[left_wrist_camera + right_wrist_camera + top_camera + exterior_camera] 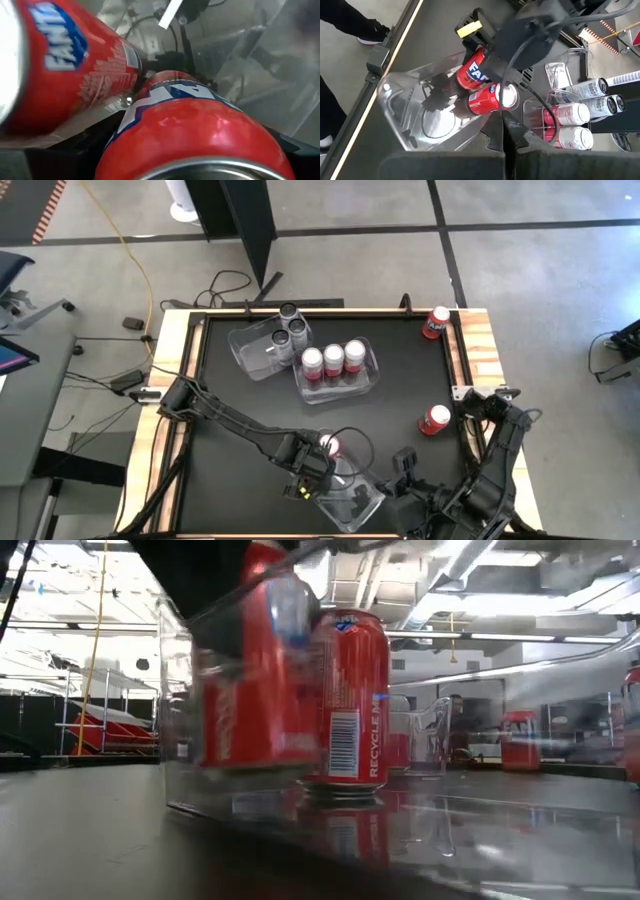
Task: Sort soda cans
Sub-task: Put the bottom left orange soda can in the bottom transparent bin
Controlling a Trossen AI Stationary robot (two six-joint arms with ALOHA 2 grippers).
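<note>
Left pincer point(322, 463) opening, releasing a red can point(328, 446) into the 6 o'clock bin point(368, 505) (one red already inside). Three red and three grey cans are binned; two reds point(436, 322) remain loose at 2–3 o'clock. Right pincer together, idle.

Dark jointed arms point(235, 420), black cables

Evenly and brightly lit from overhead in the high view, with soft, short shadows on the matte black table top point(400, 390). Backlit in the low view: blown-out white ceiling strip lights point(480, 637), glossy reflections across the table, motion smear on the nearer red cylindrical can point(255, 670), sharper on the barcode-labelled red can point(350, 690). Very close and soft-focused in the left wrist view, with white glare on the clear plastic bin wall point(260, 45). Crisp in the right wrist view, dark blur along its lower edge.
</note>
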